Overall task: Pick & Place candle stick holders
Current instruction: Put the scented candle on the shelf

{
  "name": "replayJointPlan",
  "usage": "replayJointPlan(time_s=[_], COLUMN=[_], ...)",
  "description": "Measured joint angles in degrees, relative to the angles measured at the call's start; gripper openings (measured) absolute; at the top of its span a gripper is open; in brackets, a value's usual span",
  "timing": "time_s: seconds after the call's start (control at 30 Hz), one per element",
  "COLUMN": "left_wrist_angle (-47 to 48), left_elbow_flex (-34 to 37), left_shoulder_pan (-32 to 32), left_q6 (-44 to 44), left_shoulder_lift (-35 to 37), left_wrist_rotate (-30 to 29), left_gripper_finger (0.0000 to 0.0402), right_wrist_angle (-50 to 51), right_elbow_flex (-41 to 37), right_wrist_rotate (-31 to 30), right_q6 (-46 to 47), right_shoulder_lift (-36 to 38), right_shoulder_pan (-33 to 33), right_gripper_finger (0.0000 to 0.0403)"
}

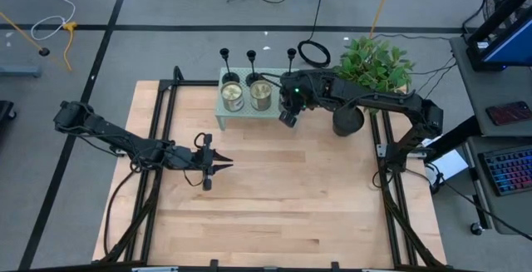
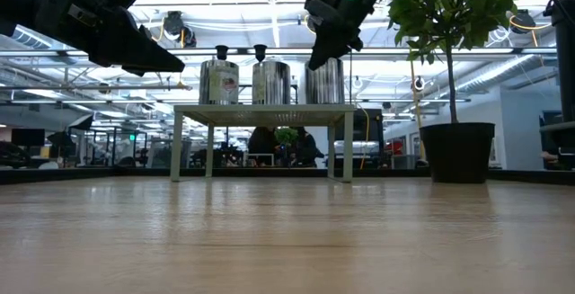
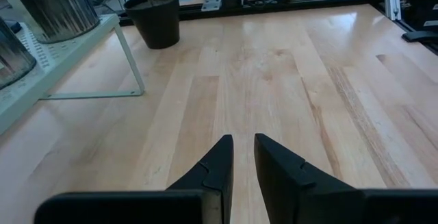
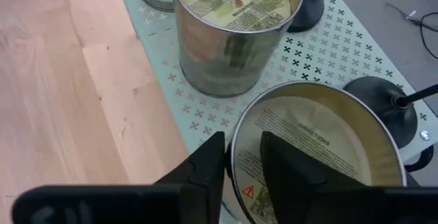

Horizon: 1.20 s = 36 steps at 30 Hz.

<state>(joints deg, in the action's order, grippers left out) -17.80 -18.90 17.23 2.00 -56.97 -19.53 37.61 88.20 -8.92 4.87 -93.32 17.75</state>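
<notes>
Three black candle stick holders stand upright on their round bases along the far edge of a pale-green perforated shelf. Two of the bases show in the right wrist view. Three silver candle jars stand in front of them, two of them uncovered. My right gripper is over the third, rightmost jar, part open at its rim. My left gripper hovers slightly open and empty above the table's middle left. My right gripper has the rightmost jar's near rim between its fingers, one finger outside the wall and one inside over the wax. The fingers come from above, slanting down. The jar stands upright on the shelf.
A potted green plant in a black pot stands just right of the shelf, close to my right arm. The wooden table in front of the shelf is bare. Black frame rails run along both table sides.
</notes>
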Motion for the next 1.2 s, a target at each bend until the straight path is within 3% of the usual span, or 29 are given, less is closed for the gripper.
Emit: replayJointPlan(time_s=[0.37,0.63,0.93,1.03,1.2], left_wrist_angle=[-0.02,-0.02,-0.01,-0.04,-0.29], left_elbow_flex=[0.0,0.0,0.0,0.0,0.0], left_shoulder_pan=[0.0,0.0,0.01,0.02,0.02], left_q6=[0.0,-0.02,-0.02,0.14,1.12], left_shoulder_lift=[0.0,0.0,-0.01,0.0,0.0], left_wrist_rotate=[-0.01,0.02,0.11,0.15,0.15], left_gripper_finger=[0.0067,0.0067,0.0067,0.0067,0.0067], right_wrist_angle=[-8.11,-6.89,1.68,6.43,5.44], right_elbow_flex=[-0.04,-0.09,0.01,-0.22,-5.6], right_wrist_rotate=[-0.12,-0.25,-0.45,-5.82,-18.95], right_q6=[-4.28,-4.4,-1.07,4.04,8.15], right_shoulder_lift=[-0.02,2.3,6.08,5.49,5.31], right_shoulder_pan=[0.23,-0.47,-9.81,-12.94,-14.96], right_gripper_finger=[0.0122,0.0123,0.0123,0.0123,0.0123])
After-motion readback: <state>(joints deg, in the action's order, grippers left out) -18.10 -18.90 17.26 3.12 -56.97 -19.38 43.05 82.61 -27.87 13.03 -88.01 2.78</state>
